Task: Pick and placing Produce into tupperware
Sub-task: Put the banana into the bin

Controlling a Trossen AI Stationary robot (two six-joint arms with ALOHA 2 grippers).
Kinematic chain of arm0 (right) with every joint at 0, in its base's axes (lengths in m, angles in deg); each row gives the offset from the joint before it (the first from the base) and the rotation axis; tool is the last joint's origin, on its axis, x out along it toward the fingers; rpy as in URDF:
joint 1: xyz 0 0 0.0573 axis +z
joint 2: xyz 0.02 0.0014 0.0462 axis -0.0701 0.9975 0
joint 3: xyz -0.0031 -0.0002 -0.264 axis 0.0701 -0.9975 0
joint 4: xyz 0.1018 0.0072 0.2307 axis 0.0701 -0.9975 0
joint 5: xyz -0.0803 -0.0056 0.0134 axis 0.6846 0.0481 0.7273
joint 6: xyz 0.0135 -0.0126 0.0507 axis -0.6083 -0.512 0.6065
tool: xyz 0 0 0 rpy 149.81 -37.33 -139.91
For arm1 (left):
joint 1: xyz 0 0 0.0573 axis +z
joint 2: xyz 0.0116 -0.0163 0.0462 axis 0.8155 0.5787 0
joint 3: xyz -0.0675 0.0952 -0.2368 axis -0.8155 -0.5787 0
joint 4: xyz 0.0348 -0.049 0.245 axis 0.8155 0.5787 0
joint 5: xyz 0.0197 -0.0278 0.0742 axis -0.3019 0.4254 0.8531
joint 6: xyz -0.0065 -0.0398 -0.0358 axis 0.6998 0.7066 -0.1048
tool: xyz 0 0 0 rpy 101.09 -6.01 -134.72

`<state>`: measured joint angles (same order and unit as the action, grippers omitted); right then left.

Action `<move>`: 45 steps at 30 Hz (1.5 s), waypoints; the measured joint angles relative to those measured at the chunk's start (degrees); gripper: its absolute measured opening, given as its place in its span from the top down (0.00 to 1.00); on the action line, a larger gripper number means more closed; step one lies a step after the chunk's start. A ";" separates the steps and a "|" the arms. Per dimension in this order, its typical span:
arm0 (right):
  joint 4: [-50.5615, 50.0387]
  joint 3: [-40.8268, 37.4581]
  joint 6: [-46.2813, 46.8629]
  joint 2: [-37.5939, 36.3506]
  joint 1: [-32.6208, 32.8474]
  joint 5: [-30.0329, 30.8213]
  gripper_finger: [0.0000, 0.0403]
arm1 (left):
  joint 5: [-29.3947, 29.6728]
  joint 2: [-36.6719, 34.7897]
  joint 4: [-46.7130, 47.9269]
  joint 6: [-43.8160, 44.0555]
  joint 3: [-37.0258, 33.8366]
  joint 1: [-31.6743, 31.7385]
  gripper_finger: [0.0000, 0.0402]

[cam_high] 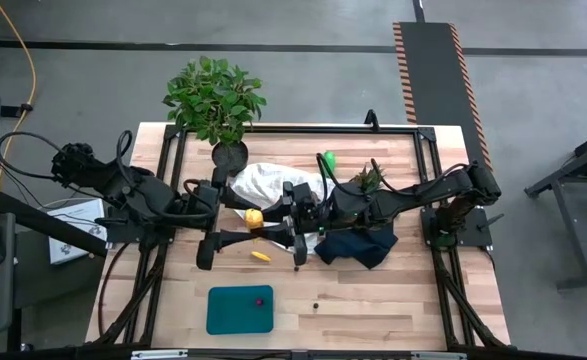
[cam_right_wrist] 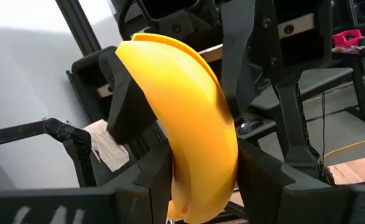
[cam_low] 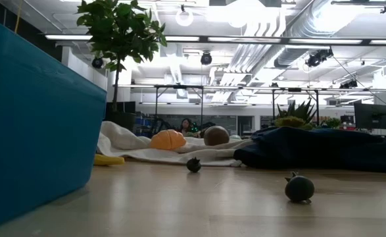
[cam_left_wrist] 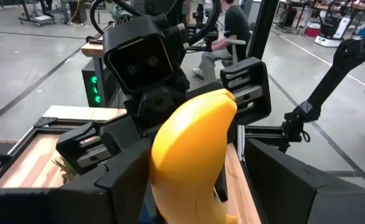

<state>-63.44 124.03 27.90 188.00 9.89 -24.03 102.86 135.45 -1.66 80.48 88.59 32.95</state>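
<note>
A yellow toy banana (cam_high: pixel 255 217) hangs in the air over the middle of the table, between my two grippers. My right gripper (cam_right_wrist: pixel 204 186) reaches in from the table's right and is shut on it. My left gripper (cam_left_wrist: pixel 194 186) comes from the left, open, one finger on each side of the banana's other end; a gap shows beside one finger (cam_left_wrist: pixel 275 180). The teal tupperware (cam_high: pixel 240 309) sits near the front edge with a small dark-red bit (cam_high: pixel 259 300) inside. An orange piece (cam_low: pixel 168 139) and a brown ball (cam_low: pixel 216 135) rest on the white cloth (cam_high: pixel 268 183). My right gripper pinches the banana between its two fingers, which lie on the two sides of its lower end (cam_right_wrist: pixel 201 168). The fingers come roughly level from the table's right. The banana is lifted clear of the table, and its free end (cam_right_wrist: pixel 157 56) curves up toward my left gripper.
A potted plant (cam_high: pixel 213 100) stands at the far edge, and a navy cloth (cam_high: pixel 358 245) lies under my right arm. A green piece (cam_high: pixel 328 159), a small yellow piece (cam_high: pixel 261 257) and dark bits (cam_low: pixel 299 188) (cam_low: pixel 193 164) lie loose on the wood.
</note>
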 joint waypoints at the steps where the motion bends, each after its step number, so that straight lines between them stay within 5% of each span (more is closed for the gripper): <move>1: 0.00 0.00 0.00 0.00 0.00 -0.12 0.66 | 0.00 0.18 0.19 0.00 -0.02 0.00 0.40; 27: 0.15 0.00 -0.61 0.00 0.02 -1.01 0.66 | 0.36 0.65 -2.58 -3.24 -0.04 0.02 0.66; 40: -0.08 0.00 0.22 0.00 0.02 -1.01 0.66 | 0.37 0.65 -2.58 -3.04 -0.04 0.02 0.67; 45: -0.38 0.00 -0.06 0.00 0.02 -0.99 0.58 | 0.22 0.65 -2.58 -2.82 -0.04 0.02 0.67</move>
<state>-63.81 124.03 27.84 188.00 9.91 -25.01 103.08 136.11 -4.24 77.66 88.55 32.97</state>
